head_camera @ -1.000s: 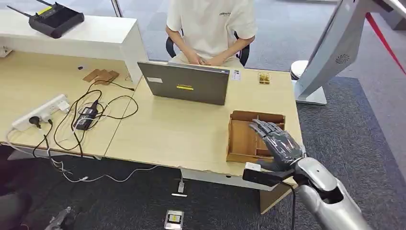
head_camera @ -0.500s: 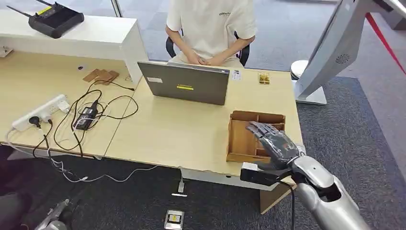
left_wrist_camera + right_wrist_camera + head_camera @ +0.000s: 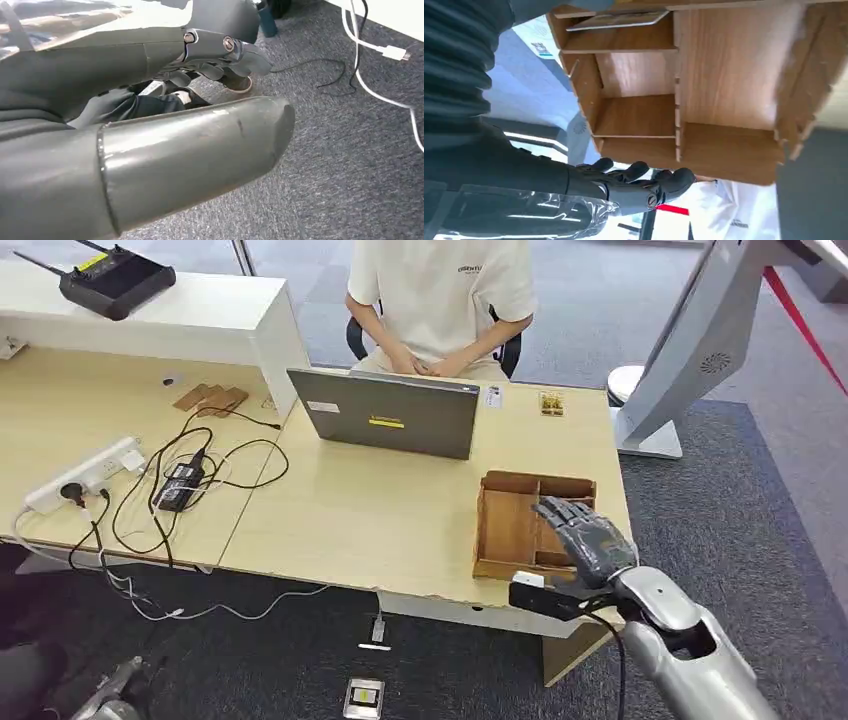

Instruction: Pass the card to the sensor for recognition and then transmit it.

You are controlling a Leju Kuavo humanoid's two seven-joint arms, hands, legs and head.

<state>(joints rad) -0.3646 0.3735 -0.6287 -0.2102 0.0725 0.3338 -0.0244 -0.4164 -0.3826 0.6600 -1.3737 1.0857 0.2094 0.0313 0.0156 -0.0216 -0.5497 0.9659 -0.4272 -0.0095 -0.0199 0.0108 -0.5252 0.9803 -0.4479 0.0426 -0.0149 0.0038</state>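
Card lies flat in one compartment of the wooden box at the bench edge, while the right robot hand hovers above it, fingers spread, holding nothing.

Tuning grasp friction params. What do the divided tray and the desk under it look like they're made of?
Tray: looks like thin laser-cut plywood or MDF, bare matte brown; the right wrist view shows tab-and-slot joints and visible grain.
Desk: pale wood-grain top, smooth, low sheen; probably laminate over board, but no frame confirms it.
Card in one compartment: thin, flat, printed; probably plastic, too small to say.
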